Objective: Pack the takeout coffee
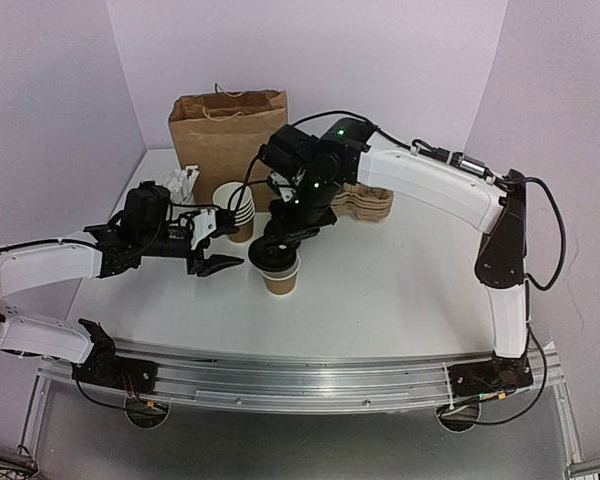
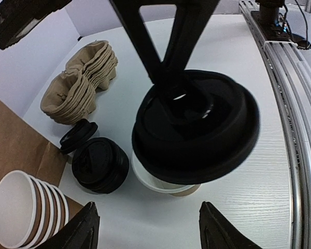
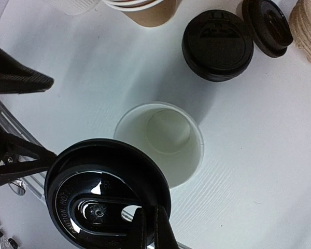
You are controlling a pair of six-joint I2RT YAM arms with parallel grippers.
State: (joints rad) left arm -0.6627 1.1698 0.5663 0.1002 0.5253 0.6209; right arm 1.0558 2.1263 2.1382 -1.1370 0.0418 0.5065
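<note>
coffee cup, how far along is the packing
Done: one cup stands alone, apart from the stack. In hand: the right gripper is shut on the black lid, tilted just above the open cup, not seated; the left gripper is open beside it. Left: press the lid on, then move the cup into the paper bag.

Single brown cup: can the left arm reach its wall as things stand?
Probably yes: the left gripper stands open beside the cup, bare table between; the right gripper's lid hangs above the rim only.
</note>
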